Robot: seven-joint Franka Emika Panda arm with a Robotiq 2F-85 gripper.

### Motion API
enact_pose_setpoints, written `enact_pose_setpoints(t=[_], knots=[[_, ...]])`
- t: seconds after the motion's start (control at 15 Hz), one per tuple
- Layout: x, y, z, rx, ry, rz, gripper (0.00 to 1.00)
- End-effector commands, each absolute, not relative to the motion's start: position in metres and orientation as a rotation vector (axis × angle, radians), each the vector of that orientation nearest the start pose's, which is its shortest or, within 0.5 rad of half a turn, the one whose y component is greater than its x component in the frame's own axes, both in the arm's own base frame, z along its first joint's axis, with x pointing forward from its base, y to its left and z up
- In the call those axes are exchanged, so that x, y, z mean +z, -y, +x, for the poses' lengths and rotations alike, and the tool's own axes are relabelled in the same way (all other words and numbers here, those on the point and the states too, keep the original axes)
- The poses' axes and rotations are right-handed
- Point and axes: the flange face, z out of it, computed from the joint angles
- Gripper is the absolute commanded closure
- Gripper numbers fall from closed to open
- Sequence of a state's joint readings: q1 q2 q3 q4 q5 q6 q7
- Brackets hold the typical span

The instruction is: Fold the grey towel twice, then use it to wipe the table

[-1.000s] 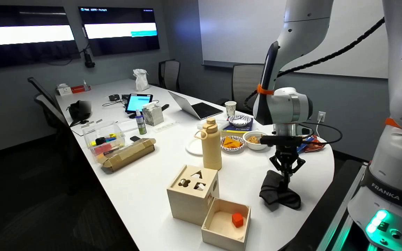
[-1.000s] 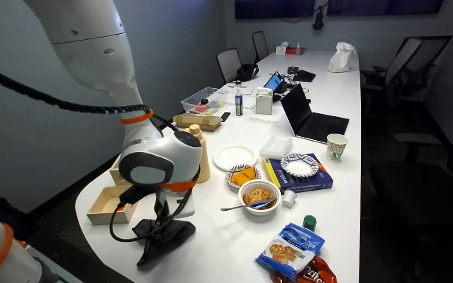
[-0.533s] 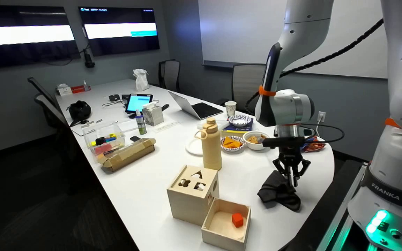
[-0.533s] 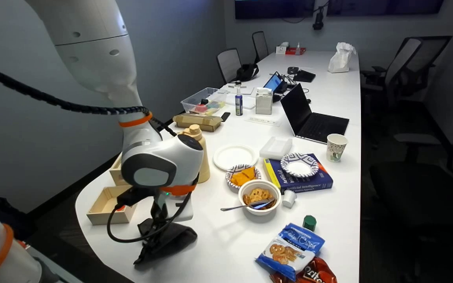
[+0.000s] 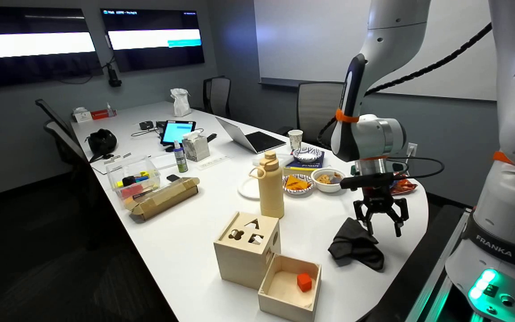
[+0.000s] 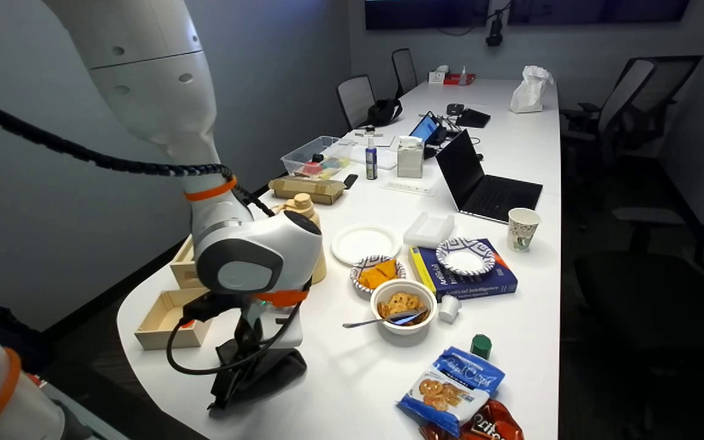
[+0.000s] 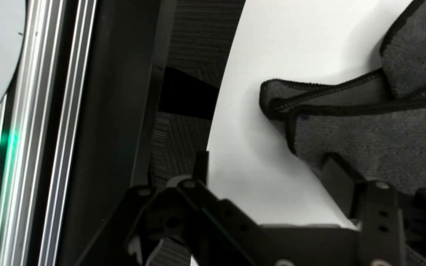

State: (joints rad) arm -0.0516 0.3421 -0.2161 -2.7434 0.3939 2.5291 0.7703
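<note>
A: Towel (image 7: pixel 377 138)?
B: Fuzzy grey, dark stitched hem, overlapping folds, lying on the smooth white table (image 5: pixel 181 246).
A: Gripper (image 5: pixel 384 230)?
B: Jaws spread wide; bare strip between towel and table's curved edge.

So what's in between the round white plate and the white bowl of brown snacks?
A patterned bowl of orange chips sits between the plate and the white bowl, seen in both exterior views.

A white Franka Emika arm (image 5: pixel 391 51) has orange bands (image 5: pixel 347 117), ribbed black cable (image 6: pixel 144 167), green lights (image 5: pixel 482 284), and a screw-studded black gripper (image 5: pixel 384 231).
</note>
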Motion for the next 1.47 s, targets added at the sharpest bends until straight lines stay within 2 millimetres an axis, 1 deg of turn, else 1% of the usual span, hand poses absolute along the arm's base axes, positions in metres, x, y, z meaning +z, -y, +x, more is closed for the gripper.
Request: enact_pose_setpoints(t=[0.0,0.07,0.2,0.33,0.47,0.67,0.8,0.93,1.07,1.4], knots=[[0.112,0.099,0.300,0.743,-2.050,-2.358,0.00],[0.119,0.095,0.299,0.701,-2.035,-2.371,0.00],[0.128,0.093,0.319,0.632,-1.995,-2.402,0.00],[0.139,0.082,0.326,0.548,-1.937,-2.438,0.00],[0.142,0.071,0.334,0.514,-1.881,-2.452,0.00],[0.133,0.054,0.340,0.499,-1.843,-2.454,0.00],[0.124,0.046,0.343,0.487,-1.816,-2.442,0.00],[0.115,0.041,0.340,0.460,-1.797,-2.429,0.00],[0.106,0.040,0.335,0.424,-1.794,-2.417,0.00],[0.087,0.051,0.325,0.357,-1.817,-2.405,0.00]])
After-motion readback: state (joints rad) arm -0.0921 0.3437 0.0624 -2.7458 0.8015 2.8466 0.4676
